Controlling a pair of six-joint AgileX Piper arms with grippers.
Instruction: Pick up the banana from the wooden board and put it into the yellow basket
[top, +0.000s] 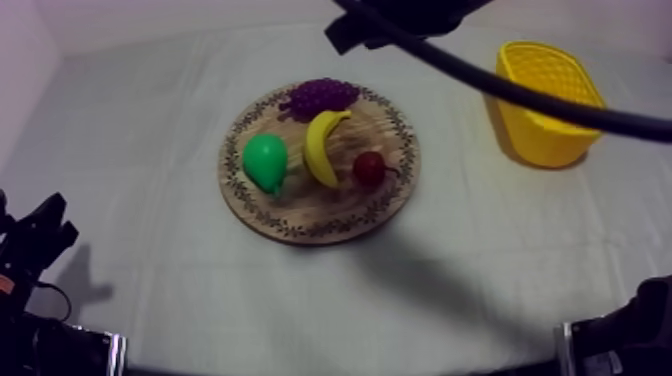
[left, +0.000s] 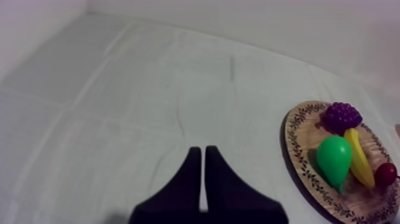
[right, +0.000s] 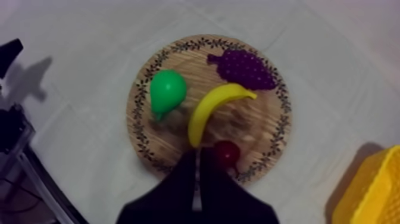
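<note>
The yellow banana lies curved across the middle of the round wooden board, between a green pear and a small red fruit, with purple grapes at its far end. My right gripper hangs shut above the board, its tips over the rim beside the small red fruit and just short of the banana. In the top view the right gripper is high over the table's far side. My left gripper is shut on nothing, low over bare cloth, left of the board.
The yellow basket stands on the cloth at the right, apart from the board, with nothing visible inside; its corner is near my right gripper. My left gripper rests at the near left edge. Bare cloth surrounds the board.
</note>
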